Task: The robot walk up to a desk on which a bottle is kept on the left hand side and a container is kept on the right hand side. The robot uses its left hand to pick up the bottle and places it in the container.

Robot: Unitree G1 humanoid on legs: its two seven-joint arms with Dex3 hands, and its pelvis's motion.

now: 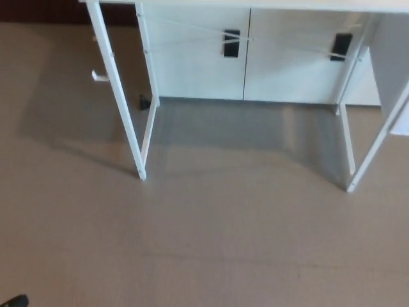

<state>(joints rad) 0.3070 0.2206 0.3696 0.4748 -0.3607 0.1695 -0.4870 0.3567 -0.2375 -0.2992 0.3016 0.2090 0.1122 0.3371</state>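
**Approach leg: top of the table barely in view**

I see the white table legs (119, 96), the top's front edge, the cabinet (255, 57) behind and bare floor (211, 243). Bottle and container are out of frame; neither hand shows, so fingers unknown. Next I'd close in until the tabletop shows clearly.

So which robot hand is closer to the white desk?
Cannot tell: neither hand shows. The white desk legs, the desk top's front edge, the white cabinet and the brown floor are in view.

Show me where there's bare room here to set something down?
Only floor shows: bare in front of the white desk legs and between them, up to the white cabinet. The desk top is barely in view, so I cannot tell there.
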